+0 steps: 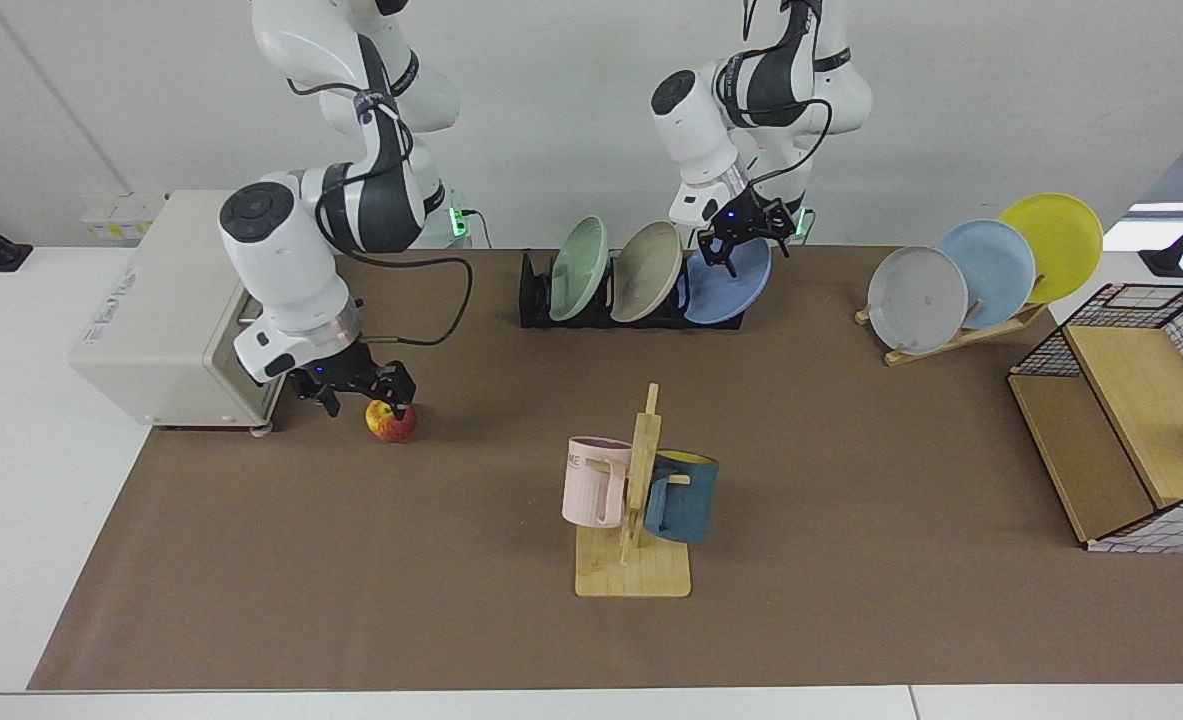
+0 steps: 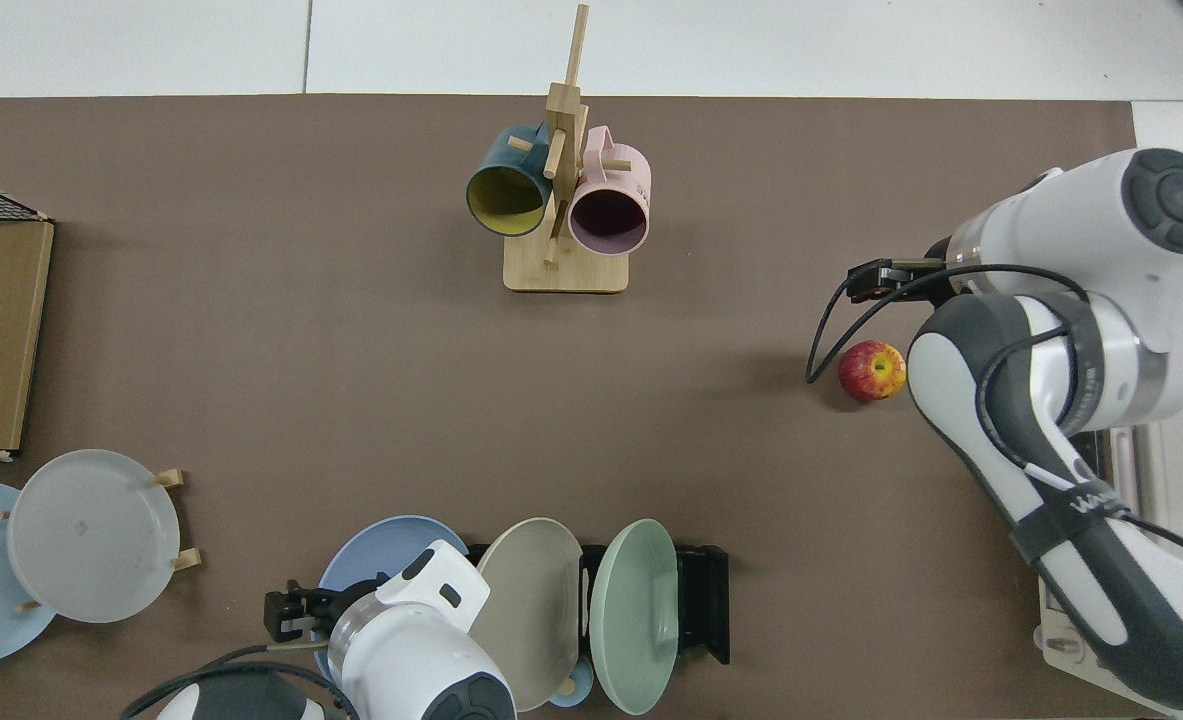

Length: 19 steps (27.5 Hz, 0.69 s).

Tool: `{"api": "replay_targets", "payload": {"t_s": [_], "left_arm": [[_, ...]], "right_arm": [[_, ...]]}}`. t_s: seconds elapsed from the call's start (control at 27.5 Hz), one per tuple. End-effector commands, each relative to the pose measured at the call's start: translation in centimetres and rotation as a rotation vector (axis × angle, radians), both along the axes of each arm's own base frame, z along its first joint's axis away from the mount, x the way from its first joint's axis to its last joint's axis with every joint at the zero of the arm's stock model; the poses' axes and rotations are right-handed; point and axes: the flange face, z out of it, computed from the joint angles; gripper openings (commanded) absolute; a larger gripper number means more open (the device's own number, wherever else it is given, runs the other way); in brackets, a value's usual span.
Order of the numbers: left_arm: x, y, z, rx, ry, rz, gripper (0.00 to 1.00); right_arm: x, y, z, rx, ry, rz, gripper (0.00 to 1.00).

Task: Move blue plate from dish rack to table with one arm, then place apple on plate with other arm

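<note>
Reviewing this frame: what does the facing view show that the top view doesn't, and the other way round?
Only the facing view shows the yellow plate.

Only the top view shows straight into the two mugs.

Both show the blue plate in the rack and the apple on the table.

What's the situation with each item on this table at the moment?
blue plate: leaning in the dish rack
apple: on the mat
left hand: at the blue plate's top rim
right hand: coming down near the apple
pink mug: hanging on its stand
</note>
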Motion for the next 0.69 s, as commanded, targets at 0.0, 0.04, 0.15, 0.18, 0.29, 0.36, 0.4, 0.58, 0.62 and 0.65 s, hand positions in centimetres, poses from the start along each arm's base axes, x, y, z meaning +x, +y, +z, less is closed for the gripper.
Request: {"api": "replay_targets", "payload": {"t_s": [0.0,0.04,0.15,0.18,0.29,0.36,0.4,0.58,0.62,0.65], "left_arm": [[-0.1,0.7,-0.4,-0.01,-0.006,0.002,0.89],[-0.2,0.8,-0.5,-0.01,-0.004,0.002,0.88],[-0.3,1.0,-0.8,-0.004,-0.001,0.001,0.81],[-0.3,1.0,-0.8,-0.003,0.001,0.0,0.76],[-0.4,1.0,-0.8,0.0,0.007,-0.007,0.6],[-0.5,1.1,-1.0,0.005,0.016,-0.014,0.53],[-0.5,1.2,-1.1,0.006,0.02,-0.012,0.51],[-0.6,1.2,-1.1,0.002,0.025,0.01,0.46],[-0.5,1.3,-1.2,0.001,0.025,0.012,0.4],[-0.5,1.2,-1.2,-0.002,0.022,0.012,0.36]], "right_arm": [[-1.9,0.3,-3.2,-0.009,0.007,-0.003,1.0],[-1.9,0.3,-3.5,-0.011,0.015,0.002,1.0],[-2.2,-0.2,-4.8,-0.028,0.036,0.01,1.0],[-2.3,-0.2,-5.1,-0.042,0.041,0.02,1.0],[-2.6,-0.6,-6.2,-0.07,0.058,0.037,1.0],[-2.6,-1.0,-6.9,-0.076,0.07,0.037,1.0],[-2.6,-1.0,-7.1,-0.077,0.072,0.039,1.0],[-2.6,-1.3,-8.4,-0.078,0.095,0.042,1.0],[-2.6,-1.4,-8.5,-0.078,0.097,0.04,1.0],[-2.8,-1.3,-8.9,-0.078,0.104,0.042,1.0]]}}
